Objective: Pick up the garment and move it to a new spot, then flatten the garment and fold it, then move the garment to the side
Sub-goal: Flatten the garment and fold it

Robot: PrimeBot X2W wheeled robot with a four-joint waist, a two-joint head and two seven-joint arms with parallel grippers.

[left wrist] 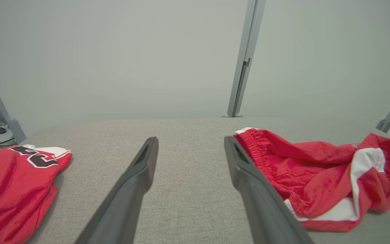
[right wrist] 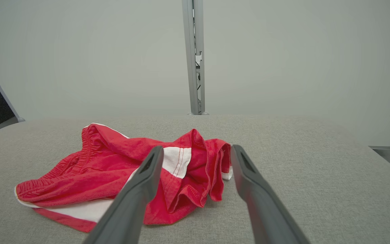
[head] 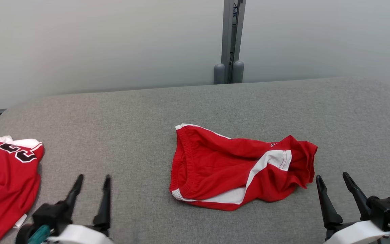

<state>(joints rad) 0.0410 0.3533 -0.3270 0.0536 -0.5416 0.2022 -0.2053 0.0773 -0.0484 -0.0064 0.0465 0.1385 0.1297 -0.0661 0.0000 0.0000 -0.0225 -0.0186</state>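
While both sit at the near edge w/ jaws wide apart and empty, left gripper (head: 93,177) and right gripper (head: 332,176) touch no cloth. Red shorts (head: 215,166) w/ white side panels lie crumpled mid grey counter (head: 130,135), elastic waistband to the left, hem end near right gripper. Tiny white print at shorts' far edge, unreadable. Red jersey (head: 5,179) at counter's left edge: black white-outlined digits, upside down, look like 23. Grey post (head: 230,40) behind.
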